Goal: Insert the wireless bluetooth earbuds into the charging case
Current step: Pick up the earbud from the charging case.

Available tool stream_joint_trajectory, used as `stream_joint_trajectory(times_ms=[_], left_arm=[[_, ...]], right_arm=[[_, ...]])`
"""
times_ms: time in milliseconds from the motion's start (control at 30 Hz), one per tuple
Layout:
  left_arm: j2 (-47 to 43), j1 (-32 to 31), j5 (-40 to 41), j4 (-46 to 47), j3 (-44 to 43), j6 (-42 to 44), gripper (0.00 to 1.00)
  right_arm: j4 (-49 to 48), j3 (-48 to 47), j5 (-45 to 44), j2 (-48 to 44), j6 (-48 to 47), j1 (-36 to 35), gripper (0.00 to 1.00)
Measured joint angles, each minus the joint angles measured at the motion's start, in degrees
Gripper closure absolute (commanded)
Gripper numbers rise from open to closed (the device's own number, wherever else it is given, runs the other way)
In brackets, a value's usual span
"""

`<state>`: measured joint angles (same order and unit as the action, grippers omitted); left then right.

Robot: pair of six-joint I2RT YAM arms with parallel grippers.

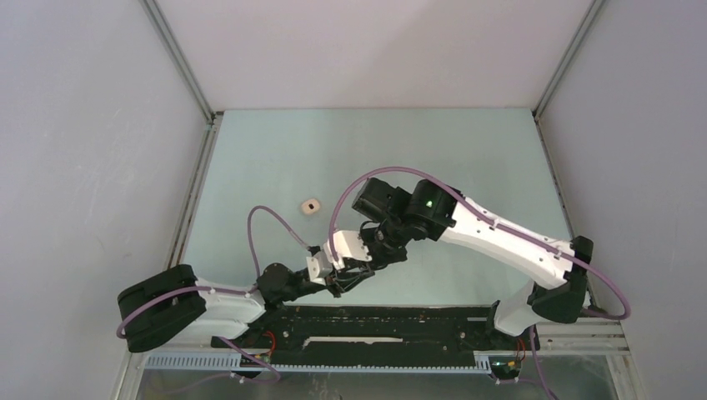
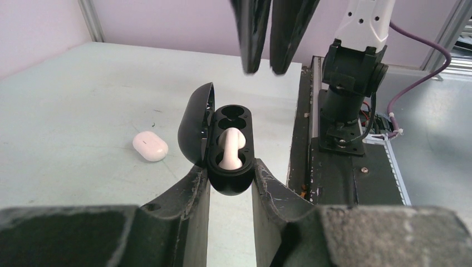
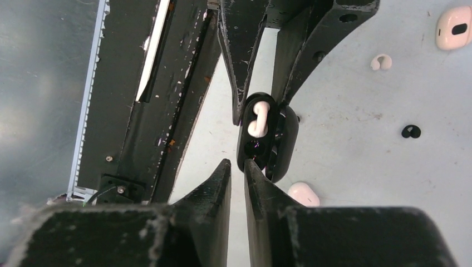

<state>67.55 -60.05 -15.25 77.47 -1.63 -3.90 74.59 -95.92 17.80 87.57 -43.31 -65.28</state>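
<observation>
Left wrist: we are gripping the black case (image 2: 221,119) in the left gripper (image 2: 229,170); right gripper (image 2: 261,69) hovering nearly closed, empty. White earbud (image 2: 229,147) looks unseated, so pushing may pop it out.

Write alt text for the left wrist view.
The left end effector grips an open black charging case with a pale earbud resting in it. The right end effector hangs above, nearly closed; a white case lies on the table.
</observation>
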Motion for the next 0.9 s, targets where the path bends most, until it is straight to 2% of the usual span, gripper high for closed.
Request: stream_joint_trajectory(times_ms=[267,900], left_arm=[[-1.57,0.0,-0.66,0.09,0.0,-0.04,1.0],[-3.61,0.0,-1.44,-1.57,0.0,-0.07,1.0]], right_arm=[[0.13,-0.85,0.04,3.48,-1.62,-1.03,0.74],[-1.2,-2.43,-2.1,6.93,-0.61,-1.99,0.74]])
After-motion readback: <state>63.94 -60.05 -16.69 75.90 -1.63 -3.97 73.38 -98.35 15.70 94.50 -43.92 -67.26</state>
